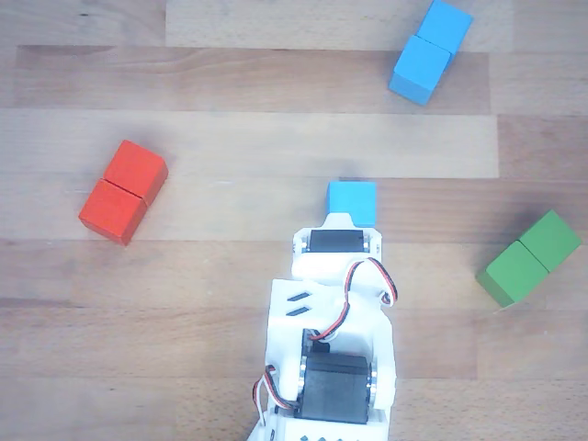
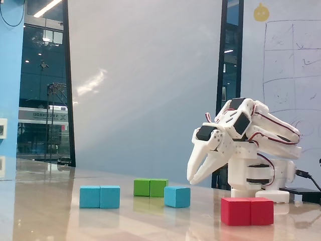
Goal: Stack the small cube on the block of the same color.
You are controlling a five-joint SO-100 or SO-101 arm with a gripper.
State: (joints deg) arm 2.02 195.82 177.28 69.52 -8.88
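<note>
My end effector (image 2: pixel 195 179) hangs shut and empty above the small light-blue cube (image 2: pixel 177 197). I should open, descend straight, straddle its flat sides squarely, then pinch before carrying it to the light-blue oblong block (image 2: pixel 100 196).

arm folded low | hand (image 2: pixel 193 179) angled down | fingers closed, empty

Fixed view: light-blue oblong block (image 2: pixel 100 196) leftmost; small light-blue cube (image 2: pixel 177 196) right of it, before green oblong block (image 2: pixel 150 187); red oblong block (image 2: pixel 247 211) nearest, rightmost.
</note>
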